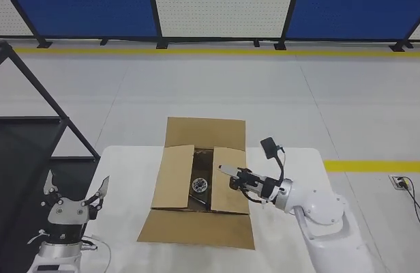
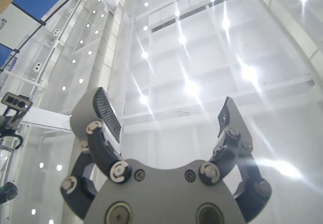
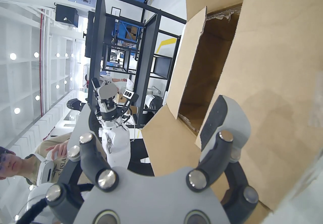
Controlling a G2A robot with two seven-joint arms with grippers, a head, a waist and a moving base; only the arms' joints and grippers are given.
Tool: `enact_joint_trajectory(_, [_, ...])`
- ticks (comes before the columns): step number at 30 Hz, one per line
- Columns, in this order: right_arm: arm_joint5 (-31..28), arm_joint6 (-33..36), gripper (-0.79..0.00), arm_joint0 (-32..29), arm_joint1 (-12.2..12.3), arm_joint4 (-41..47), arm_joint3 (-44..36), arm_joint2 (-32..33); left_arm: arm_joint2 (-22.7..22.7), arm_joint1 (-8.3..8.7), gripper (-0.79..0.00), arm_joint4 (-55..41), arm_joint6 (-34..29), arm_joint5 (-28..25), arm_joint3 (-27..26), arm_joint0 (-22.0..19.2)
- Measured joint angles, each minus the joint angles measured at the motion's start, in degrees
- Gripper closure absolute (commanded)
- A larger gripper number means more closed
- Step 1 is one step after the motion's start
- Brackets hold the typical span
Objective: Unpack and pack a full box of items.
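A brown cardboard box (image 1: 196, 225) stands on the white table (image 1: 128, 164) with its flaps (image 1: 229, 181) half raised. Through the gap between the flaps I see a light round item (image 1: 199, 183) inside. My right gripper (image 1: 232, 176) hovers open over the box's right flap. In the right wrist view the right gripper (image 3: 154, 121) has one finger (image 3: 222, 119) in front of that flap, beside the box's dark opening (image 3: 209, 66). My left gripper (image 1: 77, 192) is off the table's left corner, pointing upward. In the left wrist view the left gripper (image 2: 166, 111) is open and holds nothing.
A black metal rack (image 1: 33, 109) stands at the left of the table. Blue and white partition panels (image 1: 217, 17) close off the far side of the floor. Bare tabletop lies to the left and right of the box.
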Motion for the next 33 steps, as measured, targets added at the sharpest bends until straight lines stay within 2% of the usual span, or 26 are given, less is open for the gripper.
enact_joint_trajectory(10, [-11.2, 6.1, -0.785, -18.5, 3.0, 6.5, -10.2, 15.7, 3.0, 0.01, -0.785, 1.2, 0.8, 0.7, -0.1, -1.4])
enact_joint_trajectory(16, [-16.8, 10.4, -0.785, -25.0, 4.3, 8.8, -11.5, 20.3, 5.1, -0.06, -0.785, 1.7, 0.9, 0.2, -0.3, -2.4])
enact_joint_trajectory(20, [-18.1, 14.1, -0.785, -26.2, 5.1, 5.4, -11.5, 19.4, 5.2, -0.07, -0.785, 1.6, 1.2, -0.5, -0.1, -3.0])
enact_joint_trajectory(25, [-20.7, 17.7, -0.785, -25.7, 5.8, 0.3, -11.3, 14.7, 4.6, -0.04, -0.785, 1.2, 1.8, -1.3, 0.6, -3.6])
enact_joint_trajectory(33, [-23.4, 19.6, -0.785, -22.5, 6.3, 2.5, -11.1, 7.0, 3.7, 0.05, -0.785, 0.6, 2.2, -1.8, 1.5, -4.4])
